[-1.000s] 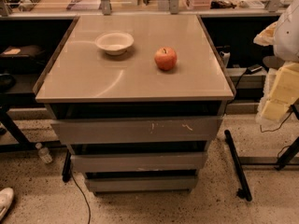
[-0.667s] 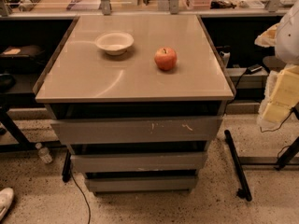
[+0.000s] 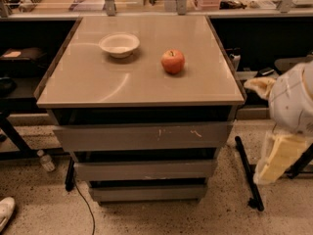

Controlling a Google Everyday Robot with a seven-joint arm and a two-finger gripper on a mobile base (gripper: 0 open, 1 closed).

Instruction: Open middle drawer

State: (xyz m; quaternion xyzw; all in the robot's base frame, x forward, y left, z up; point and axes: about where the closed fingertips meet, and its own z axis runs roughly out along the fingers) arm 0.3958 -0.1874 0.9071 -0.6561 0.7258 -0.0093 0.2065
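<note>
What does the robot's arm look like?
The arm is a fat, round white shell with faint lines across it. Below it, at the right edge beside the cabinet, the gripper looks like a pale yellow block. No cables show.

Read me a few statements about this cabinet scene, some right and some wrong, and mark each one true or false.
1. The apple sits on the cabinet top, to the right of the bowl in the camera view. True.
2. The gripper touches the middle drawer. False: it hangs off the cabinet's right side, apart from every drawer.
3. The top drawer has white scratch marks on its front. True.
4. The bowl holds the apple. False: the apple lies beside it on the top.
5. The cabinet has two drawers. False: there are three, with a bottom drawer below the middle one.
</note>
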